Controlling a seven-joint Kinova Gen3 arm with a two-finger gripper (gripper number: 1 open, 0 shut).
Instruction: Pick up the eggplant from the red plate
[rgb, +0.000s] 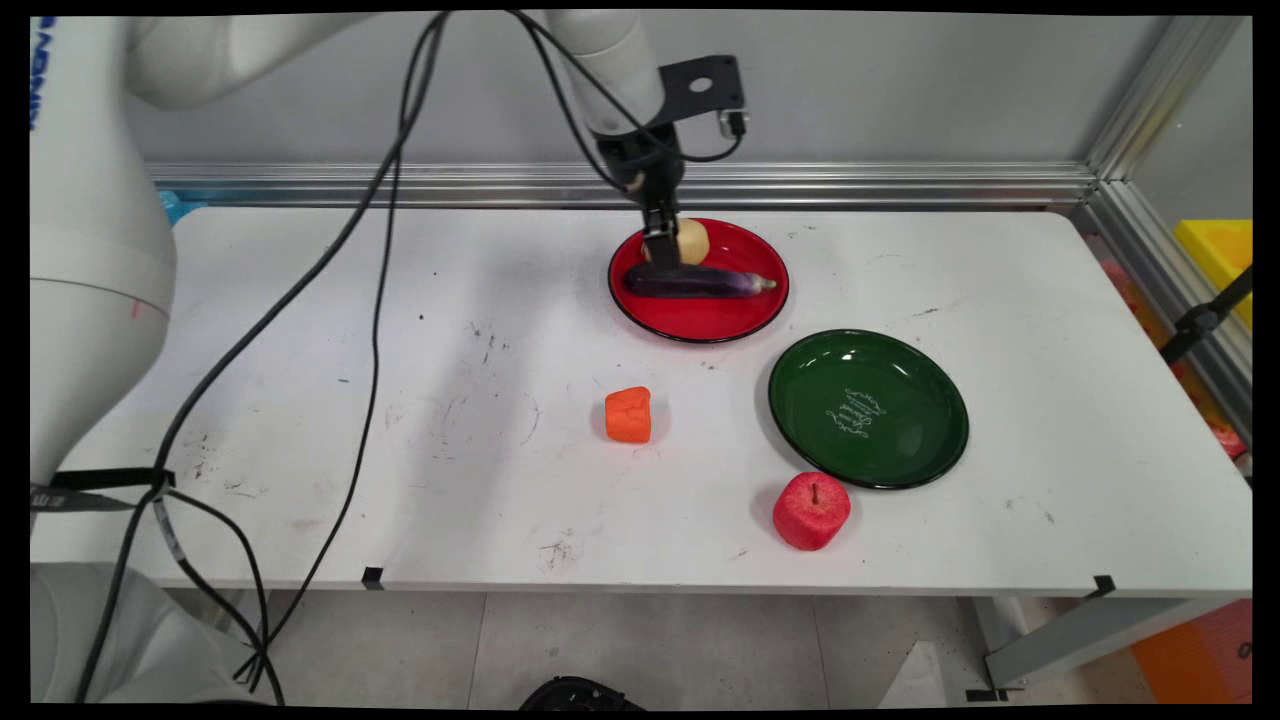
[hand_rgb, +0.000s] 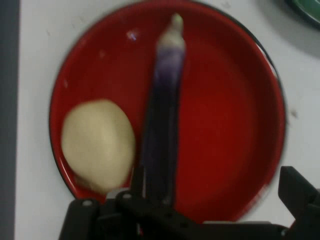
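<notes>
Two things lie on my round red plate (rgb: 715, 318) near the desk's far edge: a long, glossy purple eggplant (rgb: 700, 283) and a pale potato (rgb: 692, 240); the hand (rgb: 660, 262) is open above the eggplant's thick end.

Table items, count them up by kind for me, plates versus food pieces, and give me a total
Plates: 2, the red plate and the green plate
Food pieces: 4, the eggplant, potato, orange piece and red apple
Total: 6

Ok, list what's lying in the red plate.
The red plate holds a purple eggplant and a pale potato beside it. The gripper covers the eggplant's near end, so that part is hidden.
</notes>
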